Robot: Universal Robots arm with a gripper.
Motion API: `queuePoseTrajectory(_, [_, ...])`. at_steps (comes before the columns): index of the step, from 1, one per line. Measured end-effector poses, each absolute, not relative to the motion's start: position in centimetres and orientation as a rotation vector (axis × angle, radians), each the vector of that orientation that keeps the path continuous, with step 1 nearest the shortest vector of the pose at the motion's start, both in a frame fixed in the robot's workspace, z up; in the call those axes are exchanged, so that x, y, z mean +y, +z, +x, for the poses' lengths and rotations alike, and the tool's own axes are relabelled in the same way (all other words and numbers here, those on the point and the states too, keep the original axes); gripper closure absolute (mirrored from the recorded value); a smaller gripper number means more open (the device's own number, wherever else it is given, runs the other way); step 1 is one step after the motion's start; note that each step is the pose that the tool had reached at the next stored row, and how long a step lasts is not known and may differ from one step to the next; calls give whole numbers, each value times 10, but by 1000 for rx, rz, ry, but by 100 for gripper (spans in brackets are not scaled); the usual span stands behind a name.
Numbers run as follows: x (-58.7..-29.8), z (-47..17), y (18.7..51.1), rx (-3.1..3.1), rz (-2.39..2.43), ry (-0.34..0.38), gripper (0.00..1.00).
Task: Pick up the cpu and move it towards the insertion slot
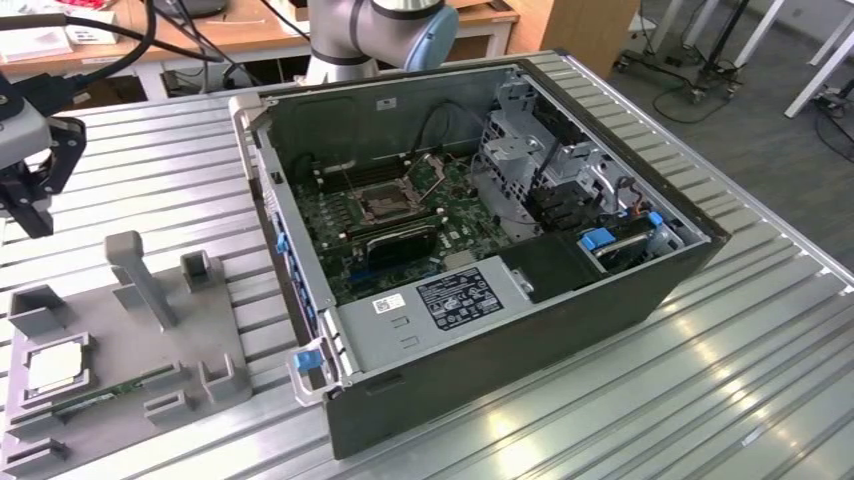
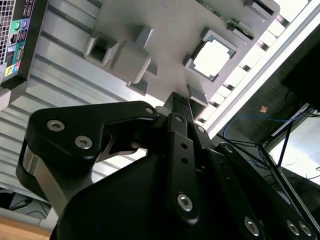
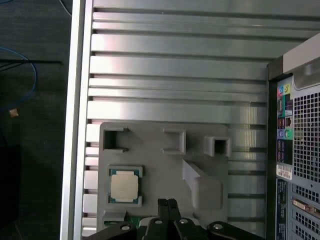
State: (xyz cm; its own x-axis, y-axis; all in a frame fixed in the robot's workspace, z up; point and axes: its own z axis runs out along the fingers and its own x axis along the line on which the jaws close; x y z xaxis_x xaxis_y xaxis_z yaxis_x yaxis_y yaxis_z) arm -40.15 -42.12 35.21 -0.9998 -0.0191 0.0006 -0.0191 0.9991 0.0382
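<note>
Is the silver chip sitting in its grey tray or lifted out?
In the tray: the cpu lies flat in a pocket of the grey tray, with the end effector apart from it.

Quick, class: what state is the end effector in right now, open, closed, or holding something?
End effector: closed, empty; the cpu lies in the grey fixture.

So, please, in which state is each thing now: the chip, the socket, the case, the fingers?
cpu: lying flat in its pocket of the grey holder, not gripped.
insertion slot: no chip in it, dark centre bare.
computer case: open, side panel off.
gripper: fingers shut together, holding nothing.
</note>
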Motion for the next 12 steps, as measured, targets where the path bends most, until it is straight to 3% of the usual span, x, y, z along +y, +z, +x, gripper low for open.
queuePoseTrajectory(12, [-433,-402,352,-3140,30,-60,89])
